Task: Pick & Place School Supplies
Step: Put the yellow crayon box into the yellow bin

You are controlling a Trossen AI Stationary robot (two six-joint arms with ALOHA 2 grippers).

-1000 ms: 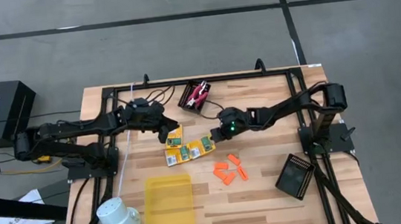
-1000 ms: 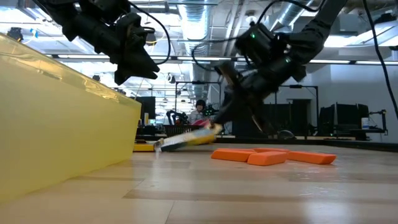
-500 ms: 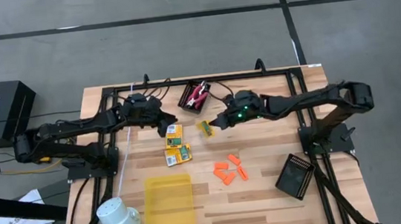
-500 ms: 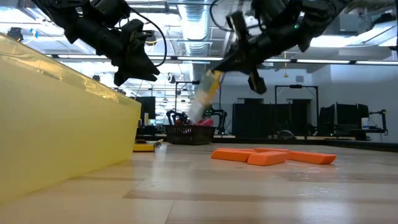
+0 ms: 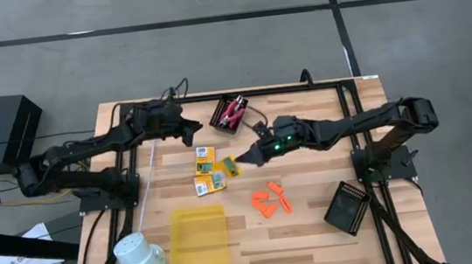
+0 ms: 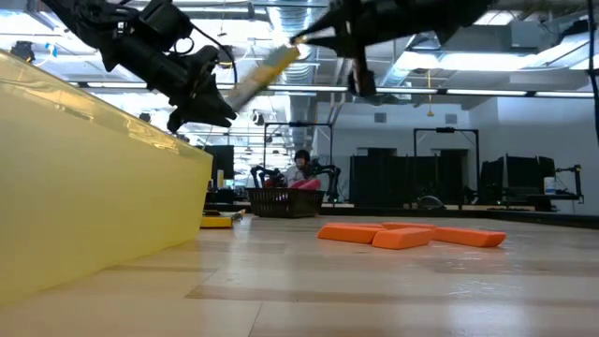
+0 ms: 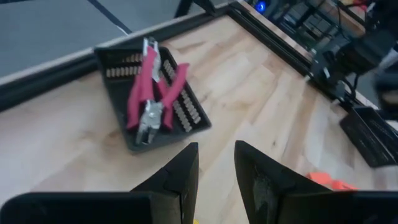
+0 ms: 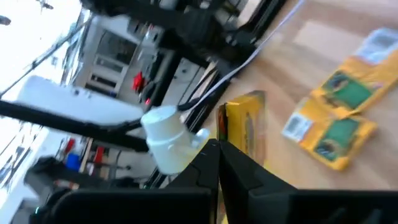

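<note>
My right gripper (image 5: 246,156) hangs over the middle of the table, shut on one yellow-and-green packet (image 5: 231,165), which is also up in the air in the low view (image 6: 262,77). Two more packets (image 5: 204,155) (image 5: 209,184) lie flat on the wood just left of it. The orange pieces (image 5: 270,203) lie in a loose cluster nearer the front. The red-handled tool (image 7: 152,93) rests inside a small black basket (image 5: 230,115). My left gripper (image 5: 187,134) hovers by the far edge, left of that basket, slightly open and holding nothing. My right gripper pinches the packet between its two fingers at one end (image 8: 239,146), coming from the table's right. The packet sticks out beyond the fingertips toward the left. It is lifted clear of the table and slants downward (image 6: 245,91).
A yellow tray (image 5: 198,235) sits at the near edge with a white mug (image 5: 140,261) to its left. A flat black tray (image 5: 348,206) lies at the near right. Dark frame bars run round the tabletop (image 5: 215,97). A person shows in the room beyond.
My right gripper has raised one packet from the group on the table, swung toward the far edge, then come back left with it held high. The packet has gone from lying on the table to hanging clear. My left gripper has drawn back toward the far edge.
</note>
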